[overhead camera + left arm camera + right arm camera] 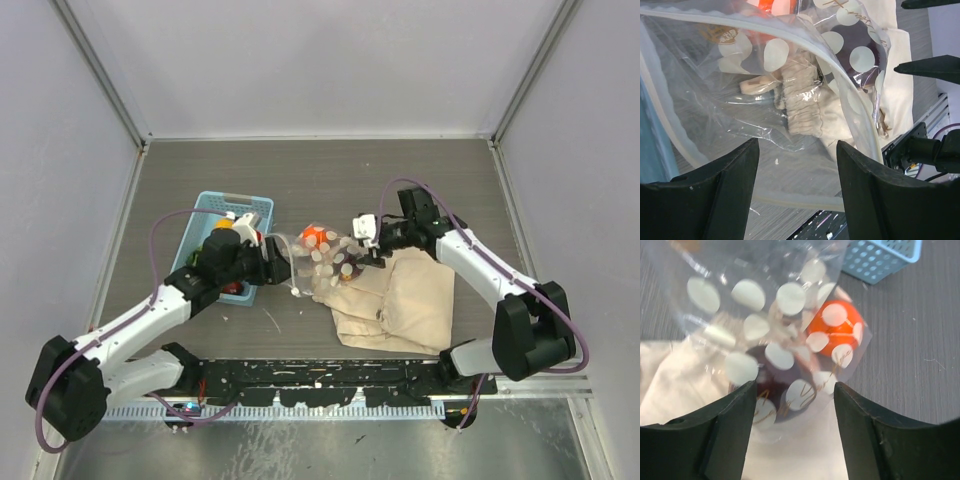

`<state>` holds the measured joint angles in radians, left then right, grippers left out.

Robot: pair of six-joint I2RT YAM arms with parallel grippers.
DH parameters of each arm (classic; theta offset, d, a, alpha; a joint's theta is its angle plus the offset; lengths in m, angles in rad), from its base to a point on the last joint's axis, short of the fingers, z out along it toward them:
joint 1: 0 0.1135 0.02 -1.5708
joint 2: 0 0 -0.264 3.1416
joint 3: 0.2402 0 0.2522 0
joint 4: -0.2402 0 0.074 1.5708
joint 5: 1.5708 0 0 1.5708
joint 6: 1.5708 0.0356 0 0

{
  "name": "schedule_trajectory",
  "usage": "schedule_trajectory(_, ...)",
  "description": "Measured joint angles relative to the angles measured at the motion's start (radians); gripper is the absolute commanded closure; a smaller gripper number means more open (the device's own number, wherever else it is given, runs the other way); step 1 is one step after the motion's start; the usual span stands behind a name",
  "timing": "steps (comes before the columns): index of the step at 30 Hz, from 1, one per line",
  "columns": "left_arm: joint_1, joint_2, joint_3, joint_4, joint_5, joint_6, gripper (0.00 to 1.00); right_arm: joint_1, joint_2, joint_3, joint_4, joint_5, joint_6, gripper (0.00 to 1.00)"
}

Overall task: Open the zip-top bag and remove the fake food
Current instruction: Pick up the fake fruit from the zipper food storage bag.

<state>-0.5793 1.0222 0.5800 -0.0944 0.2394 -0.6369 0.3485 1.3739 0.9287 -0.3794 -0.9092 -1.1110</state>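
Two grippers flanked bag [322,258], likely so you could pull its mouth apart. Left gripper [797,167] released, zip strip [842,77] just ahead. Right gripper [795,407] released too. Bag lay partly on cloth sack [400,300], orange piece [836,327] and maroon piece [772,385] inside.

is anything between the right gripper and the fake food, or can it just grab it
Yes. The zip-top bag has its clear spotted wall over the orange fruit and the dark maroon fruit, right in front of the open right gripper. The bag's mouth faces the left gripper instead.
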Motion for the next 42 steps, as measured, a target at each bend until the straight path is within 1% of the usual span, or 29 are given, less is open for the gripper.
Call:
schedule_trajectory(2,0.000,0.020,0.003,0.011,0.013,0.006,0.36,-0.018,-0.002,0.003,-0.100,0.000,-0.156,0.28)
schedule_trajectory(6,0.000,0.070,0.009,0.039,0.042,0.024,0.35,-0.050,-0.006,0.003,-0.229,0.003,-0.362,0.28)
schedule_trajectory(8,0.000,0.098,0.011,0.054,0.061,0.027,0.35,-0.056,-0.006,0.003,-0.257,0.003,-0.423,0.29)
schedule_trajectory(11,0.000,0.139,0.017,0.071,0.086,0.031,0.35,-0.056,0.007,0.005,-0.292,-0.002,-0.502,0.34)
schedule_trajectory(14,0.000,0.169,0.024,0.090,0.107,0.035,0.34,-0.056,0.058,0.012,-0.334,-0.002,-0.565,0.39)
schedule_trajectory(16,0.000,0.185,0.026,0.106,0.121,0.041,0.32,-0.054,0.092,0.012,-0.354,0.000,-0.594,0.42)
schedule_trajectory(22,-0.001,0.249,0.048,0.130,0.157,0.051,0.29,-0.036,0.113,0.012,-0.350,0.029,-0.609,0.55)
schedule_trajectory(30,-0.026,0.346,0.064,0.165,0.192,0.051,0.28,-0.001,0.138,0.015,-0.318,0.074,-0.562,0.70)
schedule_trajectory(37,-0.047,0.384,0.092,0.185,0.214,0.051,0.22,0.053,0.156,0.015,-0.275,0.117,-0.500,0.74)
schedule_trajectory(40,-0.051,0.390,0.096,0.196,0.219,0.051,0.17,0.073,0.160,0.015,-0.254,0.130,-0.473,0.75)
schedule_trajectory(41,-0.054,0.394,0.099,0.199,0.220,0.051,0.14,0.081,0.161,0.015,-0.247,0.134,-0.461,0.75)
schedule_trajectory(42,-0.056,0.399,0.103,0.203,0.221,0.051,0.13,0.089,0.163,0.015,-0.240,0.136,-0.452,0.75)
